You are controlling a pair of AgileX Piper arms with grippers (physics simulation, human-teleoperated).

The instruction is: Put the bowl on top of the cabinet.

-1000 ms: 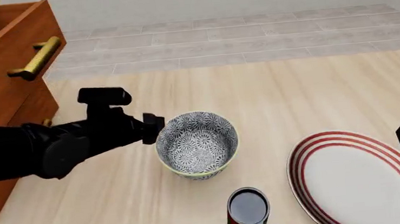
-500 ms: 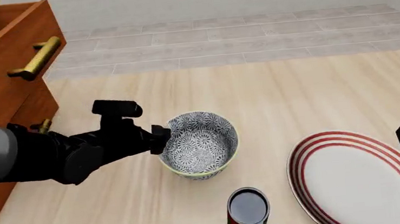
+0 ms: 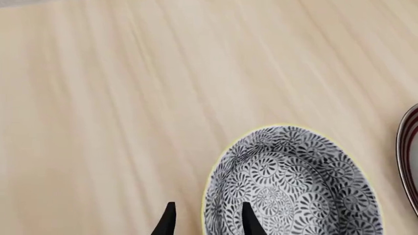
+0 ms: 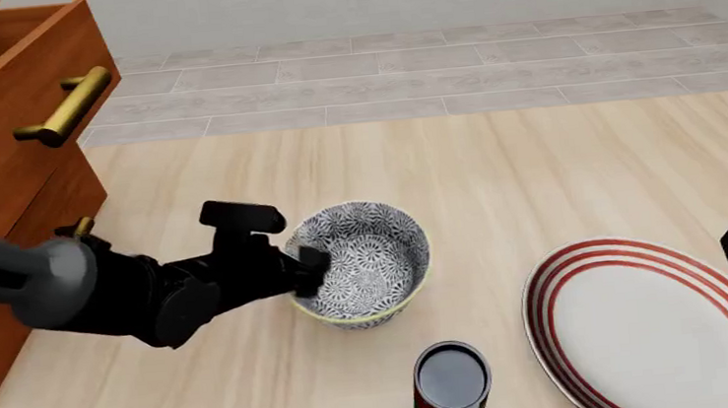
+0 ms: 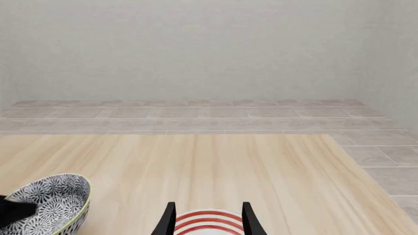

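**Left arm drops onto the bowl's rim**

I've brought the left gripper (image 4: 313,268) down and forward over the last second, and now its jaws straddle the near-left wall of the bowl (image 4: 366,260) — one finger inside, one outside, clear in the left wrist view. They're part-open, not yet pinching as far as I can tell. The bowl sits on the worktop (image 4: 494,173), between the cabinet (image 4: 3,147) on the left and the plate (image 4: 639,328) on the right, a can (image 4: 451,386) just in front. Next, I reckon: close, lift, swing left and up. The right gripper (image 5: 205,215) idles over the plate, jaws apart, empty.
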